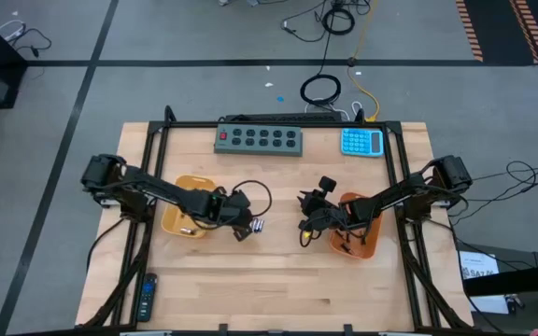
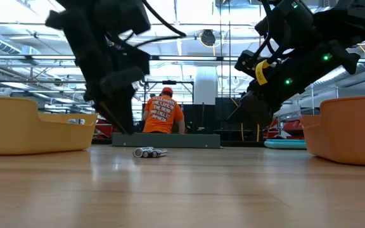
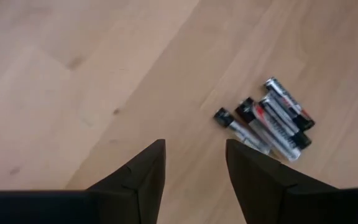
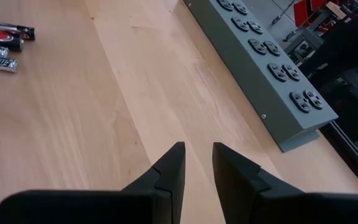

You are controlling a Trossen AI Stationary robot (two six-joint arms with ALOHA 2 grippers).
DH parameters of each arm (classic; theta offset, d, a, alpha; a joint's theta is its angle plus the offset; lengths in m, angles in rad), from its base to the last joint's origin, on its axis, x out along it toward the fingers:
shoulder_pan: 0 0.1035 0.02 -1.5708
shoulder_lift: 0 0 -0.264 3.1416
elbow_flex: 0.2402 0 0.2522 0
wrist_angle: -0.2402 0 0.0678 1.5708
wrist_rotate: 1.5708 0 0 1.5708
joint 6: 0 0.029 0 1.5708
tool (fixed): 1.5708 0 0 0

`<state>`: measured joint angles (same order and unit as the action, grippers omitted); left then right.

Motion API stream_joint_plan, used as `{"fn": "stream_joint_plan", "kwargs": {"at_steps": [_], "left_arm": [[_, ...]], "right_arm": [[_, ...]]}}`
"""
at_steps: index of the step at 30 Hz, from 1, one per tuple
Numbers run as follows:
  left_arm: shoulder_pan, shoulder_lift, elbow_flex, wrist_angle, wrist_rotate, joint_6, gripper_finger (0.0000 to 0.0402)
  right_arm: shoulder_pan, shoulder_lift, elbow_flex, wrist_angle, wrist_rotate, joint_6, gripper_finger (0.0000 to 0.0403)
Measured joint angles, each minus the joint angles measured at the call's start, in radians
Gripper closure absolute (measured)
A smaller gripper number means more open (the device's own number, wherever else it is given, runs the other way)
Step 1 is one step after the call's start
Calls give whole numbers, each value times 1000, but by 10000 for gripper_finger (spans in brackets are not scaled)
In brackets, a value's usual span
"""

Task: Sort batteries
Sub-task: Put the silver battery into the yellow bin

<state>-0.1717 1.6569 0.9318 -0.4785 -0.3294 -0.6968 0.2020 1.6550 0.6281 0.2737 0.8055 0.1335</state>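
Note:
Several silvery batteries with black ends lie side by side in a small cluster (image 3: 272, 121) on the wooden table, also seen in the high view (image 1: 259, 225), the low view (image 2: 150, 152) and the right wrist view (image 4: 2, 45). My left gripper (image 3: 194, 165) hovers open just beside the cluster, toward the left tray, holding nothing (image 1: 242, 227). My right gripper (image 4: 197, 163) is only slightly open above bare wood right of the cluster (image 1: 306, 224). An orange tray (image 1: 177, 220) sits under the left arm and holds a silvery battery (image 2: 76, 121). Another orange tray (image 1: 367, 245) sits under the right arm.
A grey power strip (image 1: 259, 139) and a blue calculator (image 1: 361, 142) lie along the table's far edge. A black remote control (image 1: 146, 296) lies near the near left corner. Bare wood spreads along the near side. A person in an orange shirt (image 2: 163, 115) stands beyond the table.

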Motion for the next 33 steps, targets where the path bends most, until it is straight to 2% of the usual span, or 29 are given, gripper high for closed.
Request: {"fn": "stream_joint_plan", "kwargs": {"at_steps": [6, 11, 25, 28, 31, 33], "left_arm": [[16, 63, 0, 92, 85, 7, 226], [16, 91, 0, 136, 116, 6, 226], [16, 173, 6, 163, 114, 9, 229], [14, 194, 8, 148, 103, 81, 266], [6, 199, 8, 140, 92, 128, 360], [-1, 191, 8, 136, 92, 134, 377]], "right_arm": [[0, 0, 0, -4, 0, -3, 331], [0, 0, 0, -4, 0, -4, 331], [0, 0, 0, -3, 0, -4, 331], [0, 0, 0, -3, 0, -4, 331], [0, 0, 0, -3, 0, -4, 331], [0, 0, 0, -2, 0, -4, 331]]}}
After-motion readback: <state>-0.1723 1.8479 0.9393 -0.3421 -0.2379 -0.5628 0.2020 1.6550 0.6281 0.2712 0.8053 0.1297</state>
